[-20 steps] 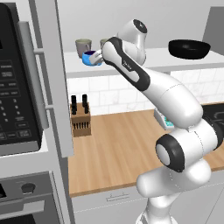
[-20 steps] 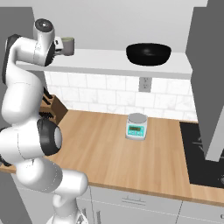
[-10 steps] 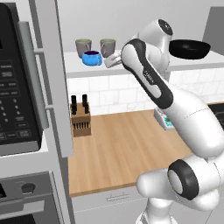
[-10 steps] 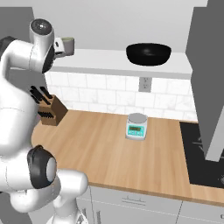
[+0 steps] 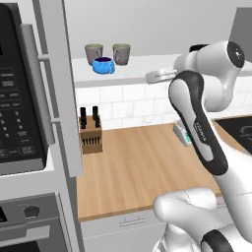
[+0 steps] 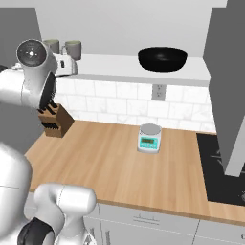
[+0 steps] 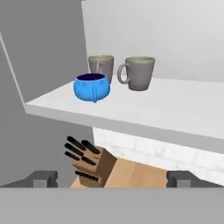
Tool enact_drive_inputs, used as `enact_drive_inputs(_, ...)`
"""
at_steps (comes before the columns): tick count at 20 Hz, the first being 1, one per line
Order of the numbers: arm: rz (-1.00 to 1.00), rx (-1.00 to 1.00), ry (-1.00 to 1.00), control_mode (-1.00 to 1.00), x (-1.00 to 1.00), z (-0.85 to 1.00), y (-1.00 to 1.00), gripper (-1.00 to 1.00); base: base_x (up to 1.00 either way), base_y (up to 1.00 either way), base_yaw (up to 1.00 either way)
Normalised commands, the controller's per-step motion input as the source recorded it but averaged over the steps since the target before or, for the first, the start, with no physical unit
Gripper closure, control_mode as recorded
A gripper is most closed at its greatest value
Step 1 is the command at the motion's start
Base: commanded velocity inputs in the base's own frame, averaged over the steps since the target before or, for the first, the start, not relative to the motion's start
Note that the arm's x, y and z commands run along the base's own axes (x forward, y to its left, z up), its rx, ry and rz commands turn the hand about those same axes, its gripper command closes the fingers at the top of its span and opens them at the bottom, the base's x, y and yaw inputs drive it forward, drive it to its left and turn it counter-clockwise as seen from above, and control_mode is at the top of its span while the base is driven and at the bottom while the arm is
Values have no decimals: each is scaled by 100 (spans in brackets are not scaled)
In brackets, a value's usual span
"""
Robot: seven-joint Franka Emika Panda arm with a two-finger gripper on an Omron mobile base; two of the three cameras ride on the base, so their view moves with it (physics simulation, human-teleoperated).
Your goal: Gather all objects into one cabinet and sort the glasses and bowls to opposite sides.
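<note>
Two grey cups (image 7: 101,66) (image 7: 139,73) stand side by side at the left end of the cabinet's white shelf floor (image 7: 175,109). The small blue bowl (image 7: 92,87) sits just in front of them, also seen as the blue bowl (image 5: 104,65) below the cups (image 5: 94,52) (image 5: 121,53). The wide black bowl (image 6: 162,58) rests at the shelf's right end. My gripper (image 7: 111,179) hangs open and empty, back from the shelf edge and right of the blue bowl; the gripper (image 5: 156,75) is level with the shelf front.
The grey cabinet door (image 5: 54,88) stands open at the left, beside a black microwave (image 5: 19,98). On the wooden counter below are a knife block (image 5: 91,133) and a small kitchen scale (image 6: 149,139). A dark cooktop (image 6: 225,167) lies at the right.
My gripper was around the blue bowl, let go of it on the shelf, and has drawn back to the right, away from the cups.
</note>
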Motion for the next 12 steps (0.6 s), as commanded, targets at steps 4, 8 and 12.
enact_drive_inputs(4, -26, 4, -1, -100, -100, 27, -57, -100, 0, 0, 0)
enact_drive_inputs(8, -29, 4, 0, -100, -100, 31, -54, -100, 0, 0, 0)
enact_drive_inputs(12, -30, 1, 7, -100, -100, 32, -33, -100, 0, 0, 0)
